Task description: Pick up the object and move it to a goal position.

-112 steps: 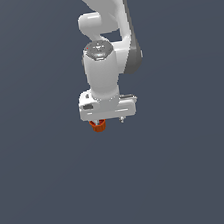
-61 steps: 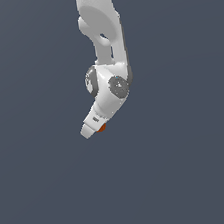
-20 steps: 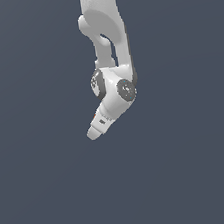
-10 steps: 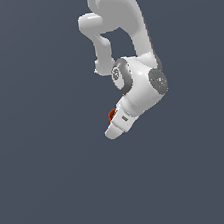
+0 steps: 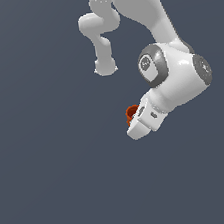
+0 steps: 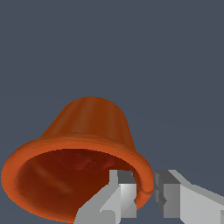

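The object is a small orange-red cup with a flared hollow rim (image 6: 83, 144). In the wrist view it fills the lower left of the frame, and my two grey fingertips (image 6: 127, 192) pinch its rim wall, one inside the hollow and one outside. My gripper (image 6: 146, 190) is shut on it. In the exterior view the white arm's hand is tilted toward the view's left, and the cup (image 5: 132, 112) shows only as a small orange bit behind the gripper (image 5: 134, 126). The cup is held in the air against plain dark grey.
Plain dark grey background all around; no table, edge or other object shows. The white arm links (image 5: 135, 10) reach down from the top of the exterior view.
The arm has swung toward the exterior view's right and looms larger, carrying the cup. The hand has turned from pointing straight down to a tilt, and the cup is mostly hidden behind it.
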You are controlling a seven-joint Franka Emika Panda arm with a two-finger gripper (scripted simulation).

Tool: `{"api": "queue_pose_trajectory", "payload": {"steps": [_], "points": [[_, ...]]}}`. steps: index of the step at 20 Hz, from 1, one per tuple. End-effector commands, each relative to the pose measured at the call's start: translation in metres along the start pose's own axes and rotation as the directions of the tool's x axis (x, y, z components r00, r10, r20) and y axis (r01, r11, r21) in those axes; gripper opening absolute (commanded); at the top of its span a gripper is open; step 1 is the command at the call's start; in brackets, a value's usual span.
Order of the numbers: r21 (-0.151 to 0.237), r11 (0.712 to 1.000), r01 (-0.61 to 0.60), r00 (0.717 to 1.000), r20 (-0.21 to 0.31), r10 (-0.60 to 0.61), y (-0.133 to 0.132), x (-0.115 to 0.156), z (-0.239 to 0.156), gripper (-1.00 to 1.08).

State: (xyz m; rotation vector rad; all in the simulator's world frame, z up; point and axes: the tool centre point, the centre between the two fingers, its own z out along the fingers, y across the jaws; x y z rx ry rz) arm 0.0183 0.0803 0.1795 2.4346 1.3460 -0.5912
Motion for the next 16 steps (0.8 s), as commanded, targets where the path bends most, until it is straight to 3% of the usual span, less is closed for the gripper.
{"api": "queue_pose_trajectory", "payload": {"steps": [1,16], "points": [[0.000,1.000,-0.002,1.000,0.000,0.002,-0.001,0.008,-0.015,-1.00],[-0.002,1.000,-0.003,1.000,0.002,0.003,-0.001,0.028,-0.045,-1.00]]}}
